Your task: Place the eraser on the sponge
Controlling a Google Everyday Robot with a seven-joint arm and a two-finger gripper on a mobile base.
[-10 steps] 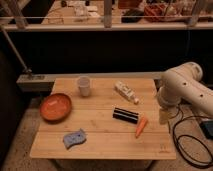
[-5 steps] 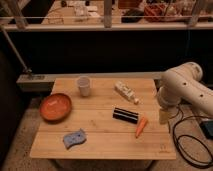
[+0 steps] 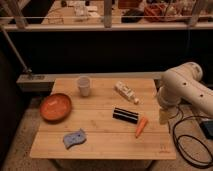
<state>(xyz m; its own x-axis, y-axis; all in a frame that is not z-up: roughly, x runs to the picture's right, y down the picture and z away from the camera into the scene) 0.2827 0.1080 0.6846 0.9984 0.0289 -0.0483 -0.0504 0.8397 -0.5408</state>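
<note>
The eraser [image 3: 125,115], a black block with thin white stripes, lies near the middle of the wooden table [image 3: 100,145]. The light-blue wavy sponge [image 3: 74,138] rests flat near the table's front left, well apart from the eraser. My white arm reaches in from the right, and the gripper [image 3: 163,116] hangs at the table's right edge, to the right of the eraser and just beyond the carrot. It holds nothing that I can see.
An orange carrot [image 3: 141,126] lies just right of the eraser. A white bottle [image 3: 126,92] lies on its side behind the eraser. A white cup [image 3: 84,85] stands at the back left and an orange bowl [image 3: 55,106] at the left. Black cables trail on the floor at the right.
</note>
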